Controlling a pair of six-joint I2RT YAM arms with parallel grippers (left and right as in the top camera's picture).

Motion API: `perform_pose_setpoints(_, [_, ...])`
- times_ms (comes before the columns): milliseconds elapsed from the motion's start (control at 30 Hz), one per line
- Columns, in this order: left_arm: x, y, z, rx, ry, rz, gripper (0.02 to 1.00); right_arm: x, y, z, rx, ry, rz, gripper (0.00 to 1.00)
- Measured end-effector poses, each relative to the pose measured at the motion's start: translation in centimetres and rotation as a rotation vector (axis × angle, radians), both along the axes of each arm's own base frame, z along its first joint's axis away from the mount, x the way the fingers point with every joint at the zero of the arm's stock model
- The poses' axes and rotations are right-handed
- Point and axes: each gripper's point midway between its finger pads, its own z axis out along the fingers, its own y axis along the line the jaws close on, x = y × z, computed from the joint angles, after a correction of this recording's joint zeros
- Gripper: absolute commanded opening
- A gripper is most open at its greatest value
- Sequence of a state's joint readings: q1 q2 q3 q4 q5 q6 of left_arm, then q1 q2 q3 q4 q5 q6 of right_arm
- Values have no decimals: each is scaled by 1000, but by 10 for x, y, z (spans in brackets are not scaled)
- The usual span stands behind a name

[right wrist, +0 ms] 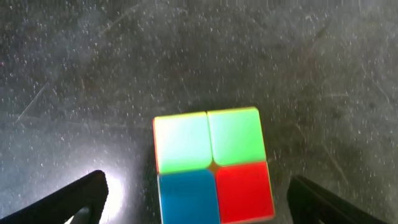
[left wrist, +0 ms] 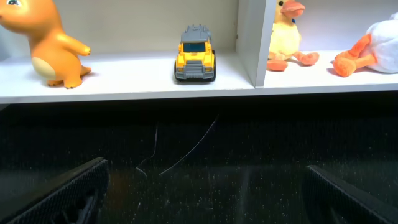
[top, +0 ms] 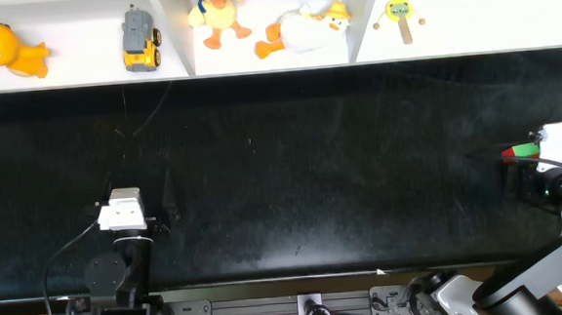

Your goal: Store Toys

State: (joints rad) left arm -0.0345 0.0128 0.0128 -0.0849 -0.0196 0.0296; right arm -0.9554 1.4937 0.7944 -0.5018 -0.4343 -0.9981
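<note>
A small cube (right wrist: 211, 165) with green, blue and red tiles lies on the black table (top: 291, 167) near its right edge, seen in the top view as a red and green patch (top: 521, 150). My right gripper (right wrist: 196, 193) hovers over it, open, one finger on each side and neither touching. My left gripper (left wrist: 205, 186) is open and empty, well above the table at the front left, facing the white shelf (left wrist: 155, 87). The shelf holds an orange figure (left wrist: 53, 43), a yellow truck (left wrist: 195, 55), a sitting duck plush (left wrist: 286, 34) and a white plush (left wrist: 373, 53) lying down.
The shelf (top: 256, 63) runs along the table's far edge, split by upright dividers (top: 178, 32). Its rightmost bay holds a small green and yellow toy on a stick (top: 399, 15). Cables and both arm bases line the front edge.
</note>
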Motion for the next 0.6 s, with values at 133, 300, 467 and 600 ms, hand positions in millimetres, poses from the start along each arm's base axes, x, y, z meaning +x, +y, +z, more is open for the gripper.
perform_pose_setpoints(133, [0,0,0,0,0,0,998,7,0,1,-6,-19,4,888])
perform_pose_setpoints(300, [0,0,0,0,0,0,998,8,-1,2,-3,-23,-7,879])
perform_pose_setpoints(467, [0,0,0,0,1,0,998,7,-2,2,6,-21,-21,873])
perform_pose_setpoints(600, [0,0,0,0,0,0,998,5,-3,-3,16,-2,-44,869])
